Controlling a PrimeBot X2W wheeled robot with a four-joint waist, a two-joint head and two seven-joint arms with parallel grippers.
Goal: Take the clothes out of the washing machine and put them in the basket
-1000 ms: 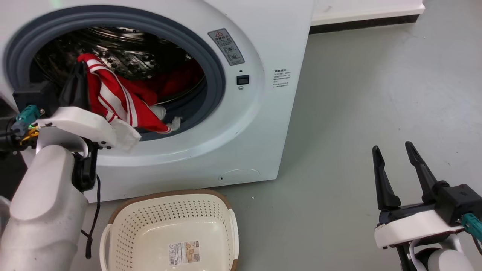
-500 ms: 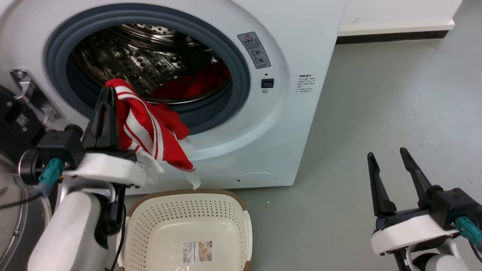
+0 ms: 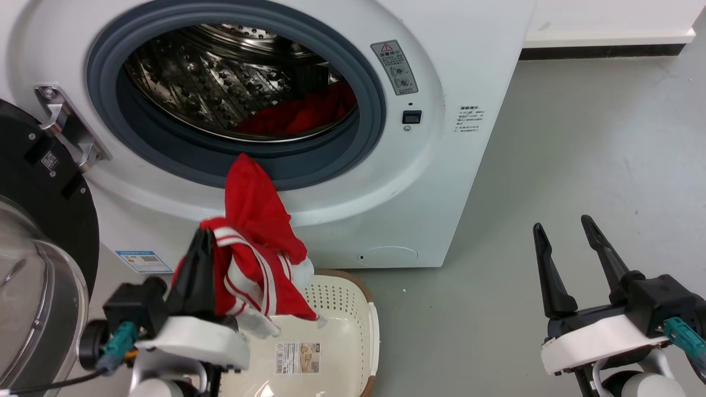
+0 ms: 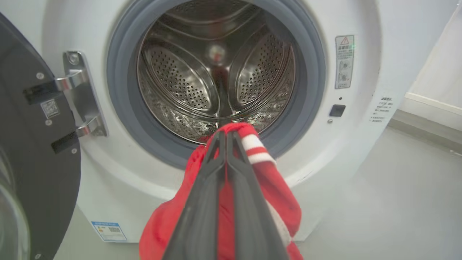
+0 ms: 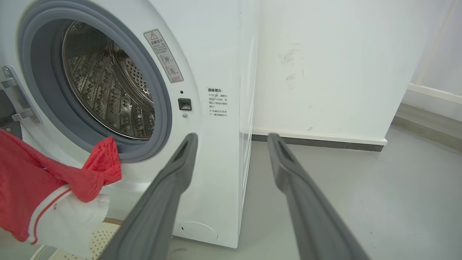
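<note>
My left gripper (image 3: 205, 236) is shut on a red garment with white-and-red striped trim (image 3: 251, 259), which hangs over the left side of the cream basket (image 3: 370, 325). From the left wrist, the shut fingers (image 4: 225, 139) pinch that garment (image 4: 260, 173) in front of the porthole. The right wrist view has the same garment (image 5: 39, 187) at its left edge. More red clothes (image 3: 300, 116) lie in the drum of the white washing machine (image 3: 474, 66). At the lower right my right gripper (image 3: 560, 229) is open and empty; its fingers (image 5: 184, 151) point past the machine's corner.
The machine's black-rimmed glass door (image 3: 33, 264) stands open at the left, with its steel hinge (image 3: 69, 129) beside the porthole. Grey floor (image 3: 579, 154) stretches right of the machine to a white wall with a dark skirting (image 3: 595, 51).
My left gripper has drawn the red garment out of the porthole and down to over the basket. The head camera has shifted, so the machine sits further right. The right gripper has moved and turned slightly, still open.
</note>
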